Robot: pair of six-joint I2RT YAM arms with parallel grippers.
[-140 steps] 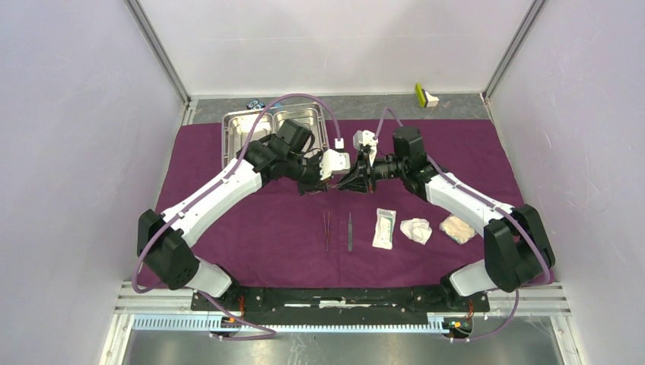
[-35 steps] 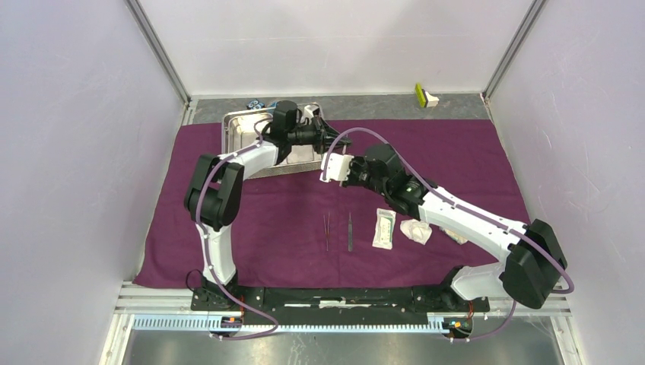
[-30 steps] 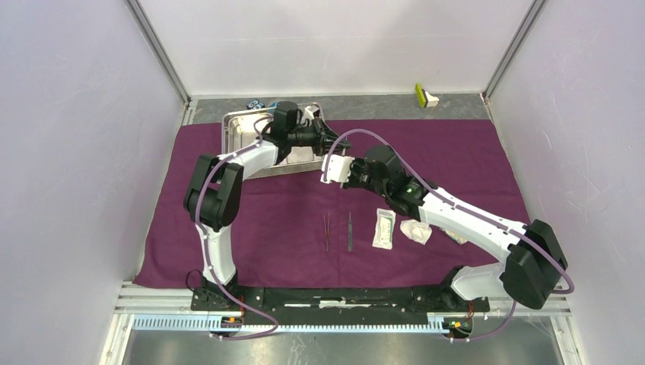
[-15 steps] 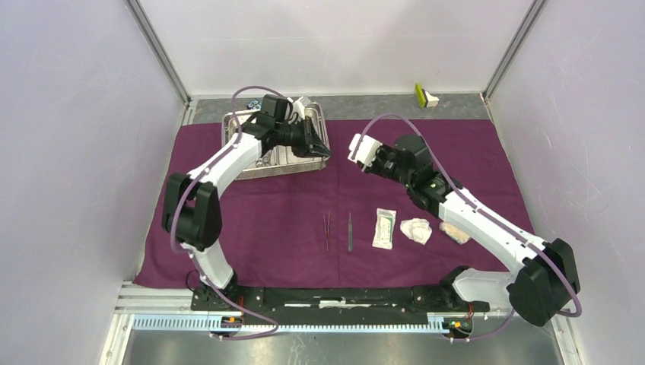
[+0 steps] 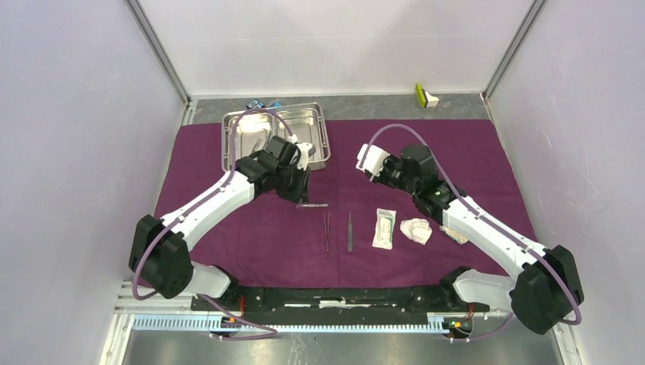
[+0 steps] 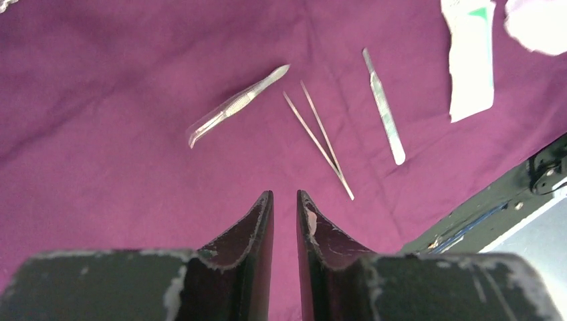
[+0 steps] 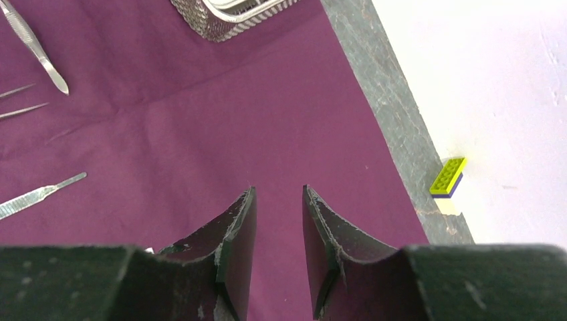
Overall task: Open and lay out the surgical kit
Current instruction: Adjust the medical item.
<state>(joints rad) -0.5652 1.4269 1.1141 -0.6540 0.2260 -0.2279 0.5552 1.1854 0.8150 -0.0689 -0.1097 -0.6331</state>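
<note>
White sealed packet [image 5: 385, 228] bears green printing, too small to read.

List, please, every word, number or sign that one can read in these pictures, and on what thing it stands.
No text can be read in any view.
white sealed packet: green print, too small and blurred to read.
yellow-green block: no lettering visible.

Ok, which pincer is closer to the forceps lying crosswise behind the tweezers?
Left. The left pincer hangs close by the forceps, on the side nearest the tray. The right pincer is well off to their right and farther back, over bare purple cloth.
</note>
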